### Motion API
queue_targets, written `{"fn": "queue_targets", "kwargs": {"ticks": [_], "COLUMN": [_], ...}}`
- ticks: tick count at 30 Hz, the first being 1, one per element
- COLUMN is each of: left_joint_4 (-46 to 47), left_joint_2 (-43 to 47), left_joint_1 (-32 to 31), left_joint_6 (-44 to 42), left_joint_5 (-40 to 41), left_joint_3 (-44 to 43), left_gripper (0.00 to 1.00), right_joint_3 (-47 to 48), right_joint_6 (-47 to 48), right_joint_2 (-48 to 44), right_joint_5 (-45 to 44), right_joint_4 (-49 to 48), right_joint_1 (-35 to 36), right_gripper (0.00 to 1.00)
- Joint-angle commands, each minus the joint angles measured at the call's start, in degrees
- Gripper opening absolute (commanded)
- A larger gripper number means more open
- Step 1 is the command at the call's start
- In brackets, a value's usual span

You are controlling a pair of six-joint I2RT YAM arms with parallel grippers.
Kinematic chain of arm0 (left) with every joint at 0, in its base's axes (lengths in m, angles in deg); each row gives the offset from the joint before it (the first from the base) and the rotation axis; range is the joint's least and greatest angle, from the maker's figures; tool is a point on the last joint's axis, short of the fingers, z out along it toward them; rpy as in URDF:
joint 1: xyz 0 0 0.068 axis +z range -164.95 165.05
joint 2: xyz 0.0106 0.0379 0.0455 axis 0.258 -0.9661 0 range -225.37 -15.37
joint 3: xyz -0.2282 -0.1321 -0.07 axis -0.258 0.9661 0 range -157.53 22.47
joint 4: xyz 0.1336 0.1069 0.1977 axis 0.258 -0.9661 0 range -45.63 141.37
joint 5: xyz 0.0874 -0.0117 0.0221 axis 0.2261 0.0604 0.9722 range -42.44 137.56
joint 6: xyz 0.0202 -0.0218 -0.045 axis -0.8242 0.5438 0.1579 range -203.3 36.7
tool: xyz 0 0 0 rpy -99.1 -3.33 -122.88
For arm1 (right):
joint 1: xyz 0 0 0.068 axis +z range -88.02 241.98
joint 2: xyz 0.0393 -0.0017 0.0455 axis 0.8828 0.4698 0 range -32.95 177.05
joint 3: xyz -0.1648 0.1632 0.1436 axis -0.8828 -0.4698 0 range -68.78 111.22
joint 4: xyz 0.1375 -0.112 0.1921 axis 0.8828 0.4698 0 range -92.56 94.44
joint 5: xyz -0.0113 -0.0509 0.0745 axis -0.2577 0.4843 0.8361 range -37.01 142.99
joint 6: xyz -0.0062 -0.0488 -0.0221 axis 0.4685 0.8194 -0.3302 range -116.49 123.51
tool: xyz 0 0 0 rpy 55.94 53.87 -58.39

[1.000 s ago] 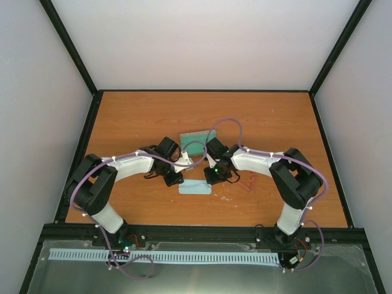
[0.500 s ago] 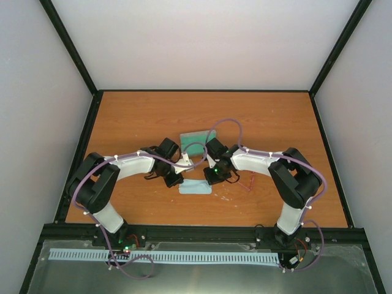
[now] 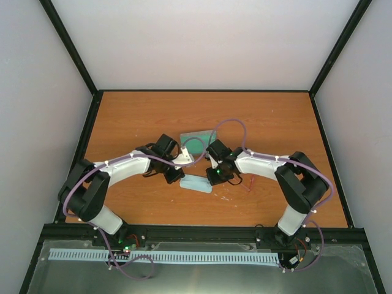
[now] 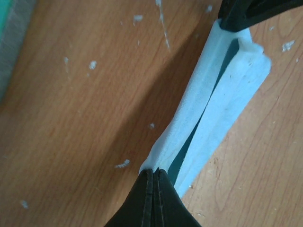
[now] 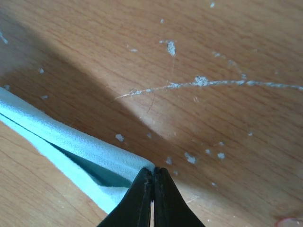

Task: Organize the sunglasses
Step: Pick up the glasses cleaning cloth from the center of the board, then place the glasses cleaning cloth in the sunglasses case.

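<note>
The light blue cloth is held folded between both grippers. My left gripper is shut on its left corner; the left wrist view shows the closed jaws pinching the folded cloth. My right gripper is shut on the opposite corner, as the right wrist view shows with the cloth trailing left. The thin red sunglasses lie on the table right of the right gripper; a red sliver of them shows in the right wrist view. The grey case with teal lining lies open just behind the grippers.
The case's edge shows at the left wrist view's upper left. The right gripper's black fingers show at its top right. A black frame borders the wooden table.
The left gripper has risen slightly with the cloth, which is now tilted. About as much of the case shows behind the grippers as before. The sunglasses have not moved.
</note>
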Motion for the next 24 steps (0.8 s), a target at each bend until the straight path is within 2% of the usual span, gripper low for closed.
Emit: {"fn": "queue_targets", "kwargs": {"ticks": [1, 11, 24], "left_joint_4": [-0.38, 0.57, 4.68], "left_joint_2": [2.87, 4.65, 2.12], "left_joint_1": [0.32, 0.32, 0.56], "left_joint_6": [1.28, 2.08, 2.52], "left_joint_5": [-0.41, 0.91, 4.76], "left_joint_3": [-2.50, -2.67, -6.92], "left_gripper": [0.01, 0.01, 0.01], "right_joint_3": [-1.24, -1.79, 3.59], "right_joint_6": [-1.49, -2.75, -1.86], "right_joint_2": [-4.05, -9.82, -6.67], "right_joint_5": [-3.52, -9.26, -14.03], "right_joint_4": [-1.38, -3.42, -3.34], "right_joint_1": [-0.11, -0.20, -1.55], "right_gripper": [0.03, 0.03, 0.03]}}
